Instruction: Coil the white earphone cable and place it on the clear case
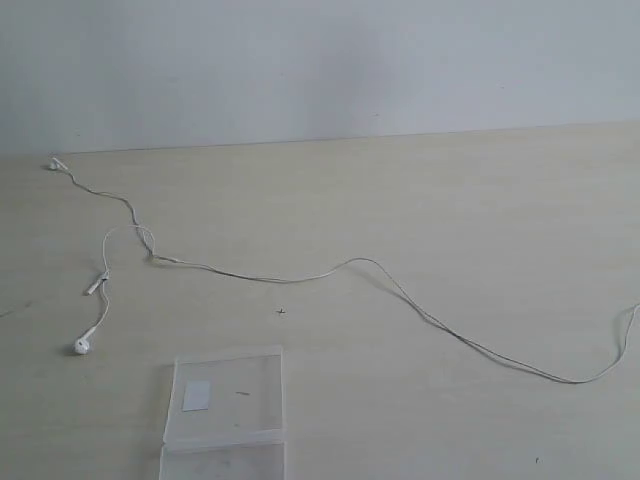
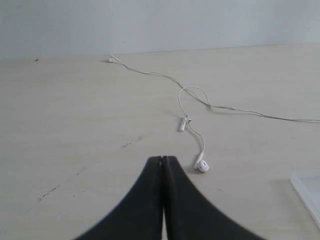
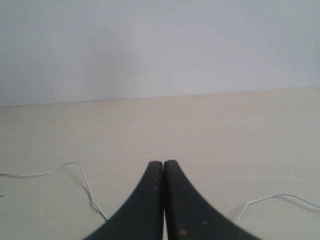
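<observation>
Left gripper and right gripper are both pressed together, empty. The white earphone cable sprawls across the bench from the far-left corner to the right edge. The clear case sits at the near edge. The wire looks light and floppy, probably best pinched beside the earbud.

one high exterior camera, two low wrist cameras
the exterior looks down over the table; each wrist view faces forward from close behind the left gripper or right gripper; all share the white earphone cable.
</observation>
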Controlling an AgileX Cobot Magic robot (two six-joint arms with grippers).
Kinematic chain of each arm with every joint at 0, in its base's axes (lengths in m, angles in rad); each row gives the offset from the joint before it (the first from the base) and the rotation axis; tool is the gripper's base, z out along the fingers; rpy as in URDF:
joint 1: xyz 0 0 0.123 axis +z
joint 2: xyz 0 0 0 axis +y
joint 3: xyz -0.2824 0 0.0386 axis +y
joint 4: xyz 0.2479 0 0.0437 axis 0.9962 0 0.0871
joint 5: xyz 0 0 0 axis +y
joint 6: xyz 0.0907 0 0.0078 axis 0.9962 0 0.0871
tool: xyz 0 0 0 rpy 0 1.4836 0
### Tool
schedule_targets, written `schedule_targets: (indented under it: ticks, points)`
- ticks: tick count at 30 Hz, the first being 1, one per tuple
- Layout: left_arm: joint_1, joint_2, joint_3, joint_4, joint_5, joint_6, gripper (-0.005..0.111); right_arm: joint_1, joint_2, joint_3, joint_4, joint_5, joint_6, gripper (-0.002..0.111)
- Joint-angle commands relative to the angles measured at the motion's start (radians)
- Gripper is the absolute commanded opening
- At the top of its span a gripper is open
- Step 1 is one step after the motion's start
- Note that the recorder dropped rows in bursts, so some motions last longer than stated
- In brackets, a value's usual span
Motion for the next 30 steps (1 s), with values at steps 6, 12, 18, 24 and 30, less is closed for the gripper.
schedule_targets:
  ticks: [6, 12, 18, 24, 30]
  points:
    - [0.005, -0.005, 0.003, -0.006, -0.009, -0.002, 0.0, 0.002, -0.005, 0.005, 0.026, -0.333, 0.026, 0.001]
    - [0.005, -0.005, 0.003, -0.006, -0.009, -0.002, 0.0, 0.002, -0.005, -0.1, 0.1, -0.371, 0.012, 0.001]
    - [0.005, -0.005, 0.003, -0.006, -0.009, -0.002, 0.0, 0.002, 0.216, -0.362, 0.09, -0.079, -0.055, 0.001]
    - [0.005, -0.005, 0.003, -0.006, -0.009, -0.002, 0.0, 0.002, 0.483, -0.534, 0.103, -0.012, -0.045, 0.001]
    - [0.005, -0.005, 0.003, -0.006, -0.009, -0.002, 0.0, 0.002, 0.593, -0.555, 0.101, -0.23, -0.045, 0.001]
